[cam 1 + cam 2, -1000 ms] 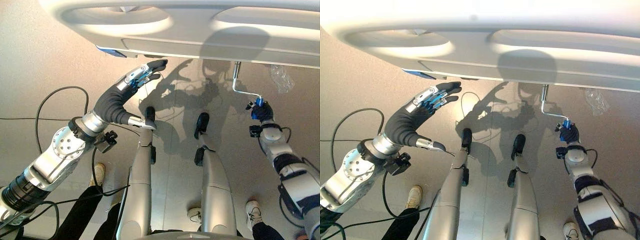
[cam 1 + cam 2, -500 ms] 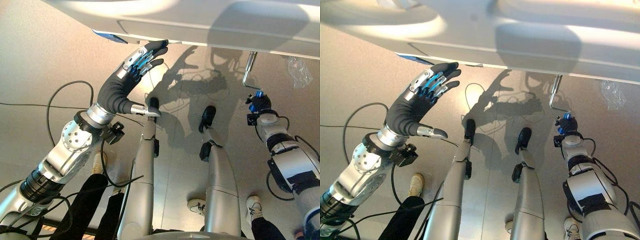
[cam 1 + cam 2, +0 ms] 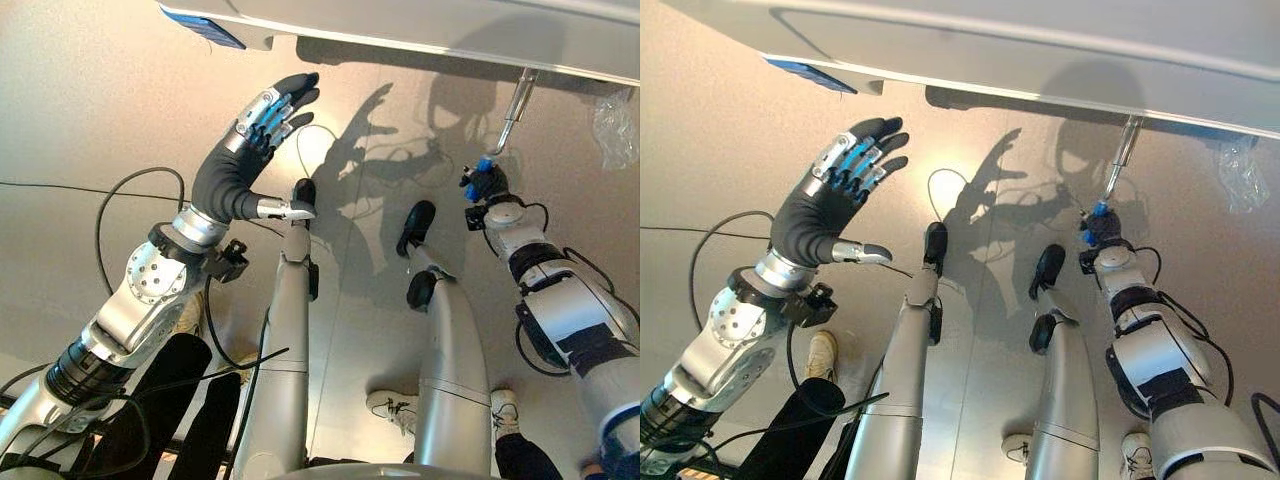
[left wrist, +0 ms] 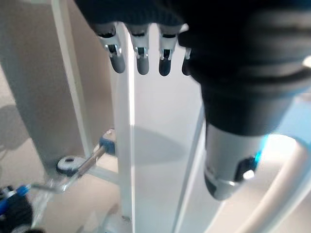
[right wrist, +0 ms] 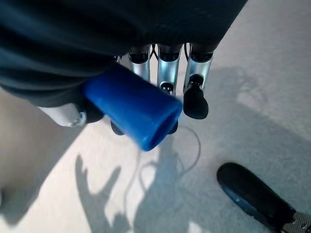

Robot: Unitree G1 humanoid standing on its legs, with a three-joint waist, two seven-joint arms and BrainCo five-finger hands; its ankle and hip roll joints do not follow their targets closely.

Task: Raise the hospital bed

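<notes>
Two hands show under the big white hospital bed (image 3: 420, 25), whose edge runs along the far side of the floor (image 3: 90, 120). The right hand (image 3: 485, 185) has its fingers (image 5: 195, 92) curled round the blue handle (image 5: 133, 109) of a metal crank (image 3: 515, 105) that sticks out from under the bed. The left hand (image 3: 255, 135) is up in the air near the bed's edge, with its fingers (image 3: 875, 150) straight and spread, holding nothing. A person's white shoes (image 3: 395, 405) stand on the floor by the robot.
</notes>
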